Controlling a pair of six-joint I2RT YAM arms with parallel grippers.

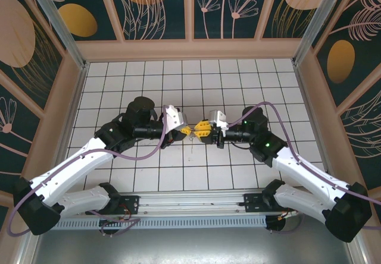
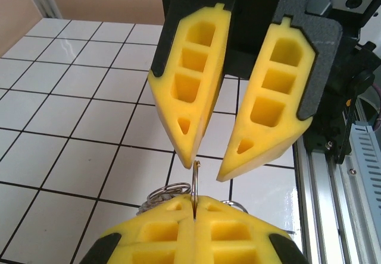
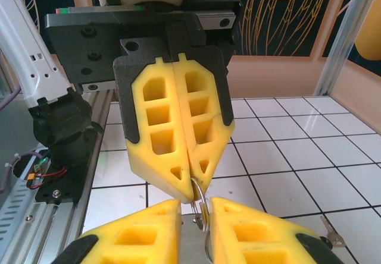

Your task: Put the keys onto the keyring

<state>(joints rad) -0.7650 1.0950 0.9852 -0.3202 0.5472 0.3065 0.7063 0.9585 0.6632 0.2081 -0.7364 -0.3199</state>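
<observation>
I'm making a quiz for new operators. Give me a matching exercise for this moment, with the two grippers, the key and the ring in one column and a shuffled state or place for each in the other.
Things:
1. left gripper
2. right gripper
3. key
4. ring

States or places:
A. lying on the tiles
B. open
C. held above the tiles
D. shut

Pairs: 1-D, 2-B, 3-A, 4-C
</observation>
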